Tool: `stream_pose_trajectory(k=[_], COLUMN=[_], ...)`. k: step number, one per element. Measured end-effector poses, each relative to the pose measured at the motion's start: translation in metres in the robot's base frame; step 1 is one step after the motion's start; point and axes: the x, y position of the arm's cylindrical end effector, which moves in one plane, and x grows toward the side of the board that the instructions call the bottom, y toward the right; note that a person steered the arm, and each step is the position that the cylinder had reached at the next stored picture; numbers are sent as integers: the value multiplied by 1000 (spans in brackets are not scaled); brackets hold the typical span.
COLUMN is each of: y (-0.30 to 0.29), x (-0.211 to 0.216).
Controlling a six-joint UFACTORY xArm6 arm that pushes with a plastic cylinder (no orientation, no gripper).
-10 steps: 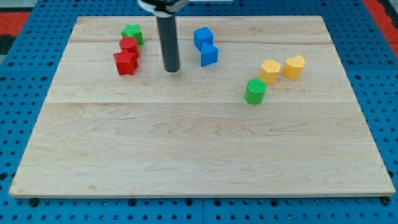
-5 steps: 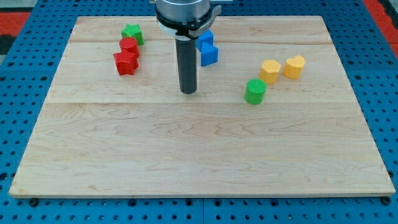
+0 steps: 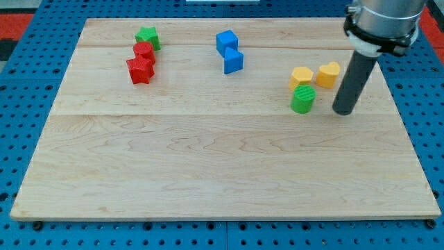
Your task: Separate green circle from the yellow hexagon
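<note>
The green circle [image 3: 302, 99] sits at the board's right of centre, touching the lower edge of the yellow hexagon [image 3: 301, 76] just above it. A second yellow block [image 3: 328, 74], heart-like in shape, lies right of the hexagon. My tip [image 3: 343, 111] rests on the board to the right of the green circle, a short gap away, and below the yellow heart-like block. The dark rod rises from the tip toward the view's top right.
A green star [image 3: 147, 37], a red cylinder-like block [image 3: 143, 52] and a red star [image 3: 140, 70] cluster at the upper left. Two blue blocks [image 3: 227, 42] [image 3: 233, 60] sit at the upper middle. The wooden board [image 3: 208, 167] lies on a blue pegboard.
My tip has swept from the board's middle left across to the right of the green circle. The green circle has shifted right and slightly up, now against the yellow hexagon.
</note>
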Motion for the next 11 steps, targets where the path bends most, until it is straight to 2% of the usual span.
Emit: stream_pose_trajectory(k=[1,3,10,11], y=[-5,-46,-196,-187], x=[-14,-14,4,1])
